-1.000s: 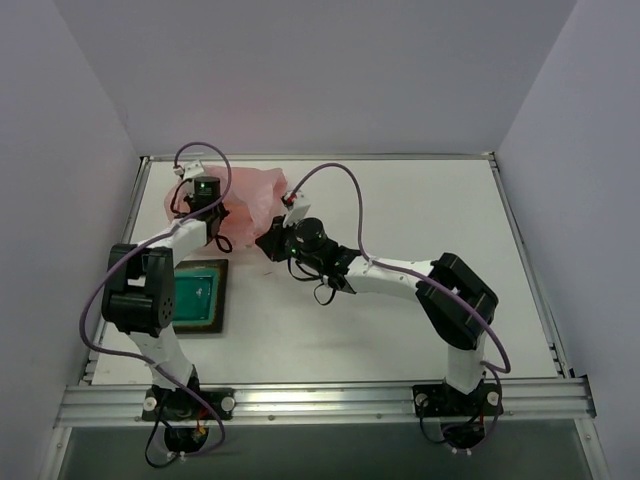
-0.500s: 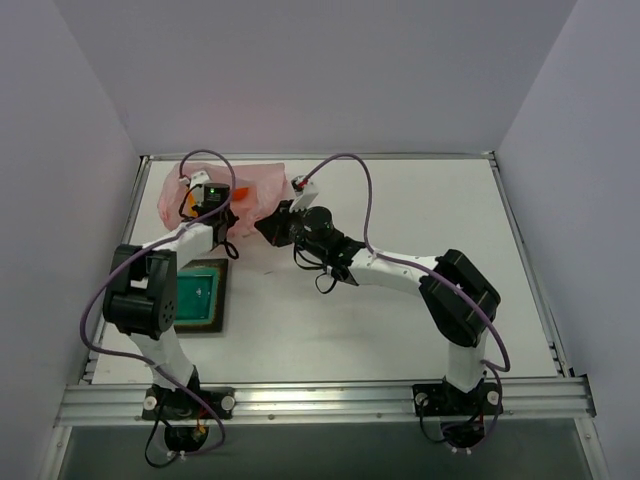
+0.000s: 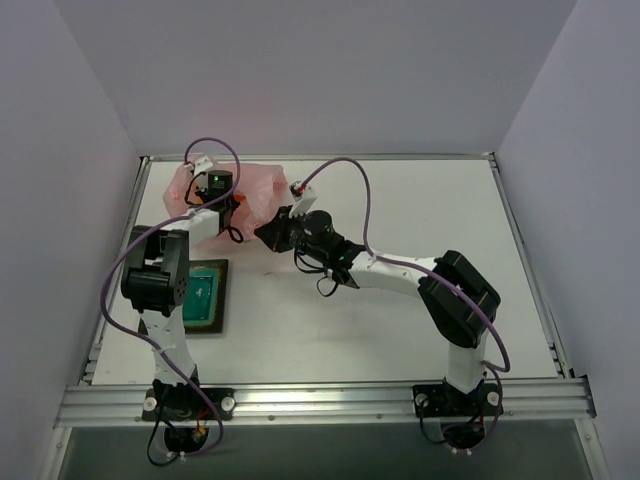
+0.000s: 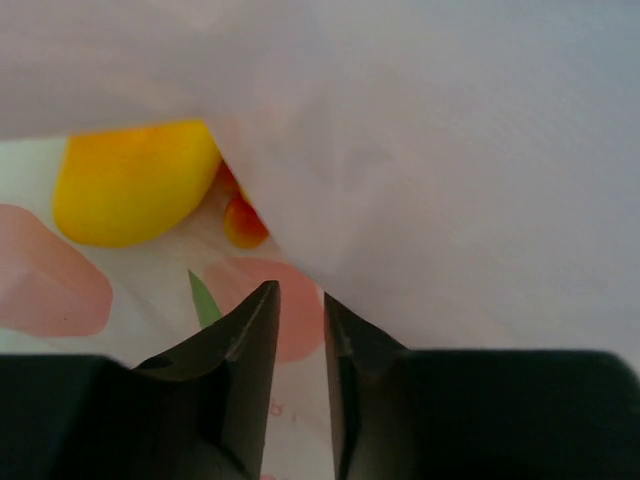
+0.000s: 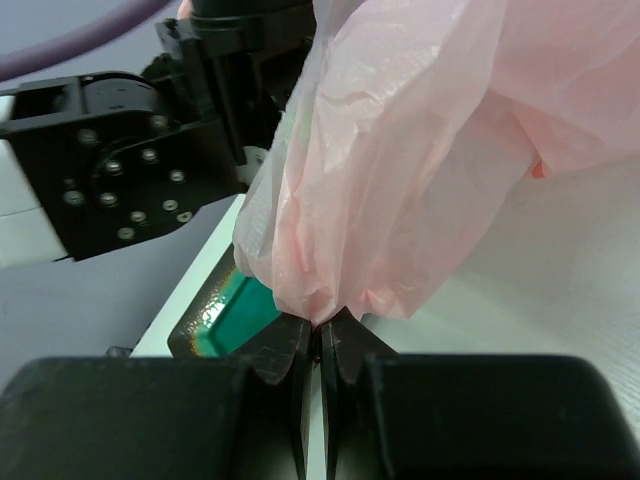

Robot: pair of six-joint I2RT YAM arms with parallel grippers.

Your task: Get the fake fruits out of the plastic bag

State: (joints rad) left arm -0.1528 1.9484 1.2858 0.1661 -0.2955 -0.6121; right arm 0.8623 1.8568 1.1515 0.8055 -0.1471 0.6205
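The pink plastic bag [image 3: 257, 187] lies at the back left of the table. My right gripper [image 3: 270, 231] is shut on a bunched edge of the bag [image 5: 420, 150], and its fingertips [image 5: 320, 325] pinch the film. My left gripper [image 3: 226, 197] reaches inside the bag. Its fingers [image 4: 298, 290] stand a narrow gap apart with nothing between them. Ahead of it, under the film [image 4: 450, 150], lie a yellow-orange fruit [image 4: 135, 180], a small red-orange piece [image 4: 243, 222] and a green sliver [image 4: 203, 298]. No fruit is held.
A dark square tray with a teal inside [image 3: 200, 293] sits on the table by the left arm, just below the bag; it also shows in the right wrist view [image 5: 235, 310]. The left arm's wrist [image 5: 130, 160] is close beside the held bag edge.
My left gripper has moved back and right, deeper into the bag. My right gripper has shifted a little towards the back, still holding the bag edge.
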